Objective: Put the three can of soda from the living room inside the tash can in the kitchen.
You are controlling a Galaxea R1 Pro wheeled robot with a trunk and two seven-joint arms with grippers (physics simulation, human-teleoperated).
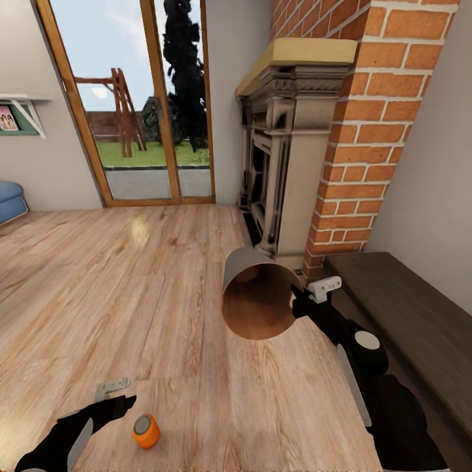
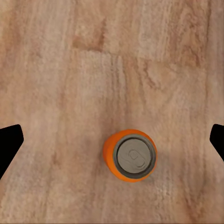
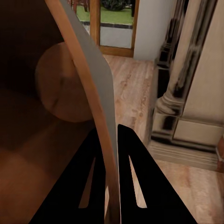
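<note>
So a can of soda (image 1: 146,431) is seen standing upright on the wood floor (image 1: 131,295) of the living room, silver top up, and the left gripper (image 1: 117,393) is held above it with the fingers spread wide and nothing in them; in the left wrist view the can (image 2: 130,155) sits between the two fingertips but nearer one side. The grab would probably be done best if the gripper is centred first, then lowered straight down so the can isn't knocked over and sent rolling. The tash can (image 1: 259,301) is carried tipped on its side, mouth toward the robot, its rim (image 3: 100,116) pinched tight by the right gripper (image 3: 108,154). Plenty of open floor is left toward the glass doors (image 1: 137,98); the tight edges are the fireplace (image 1: 282,164) and the dark bench (image 1: 406,321) just beside the right arm.
</note>
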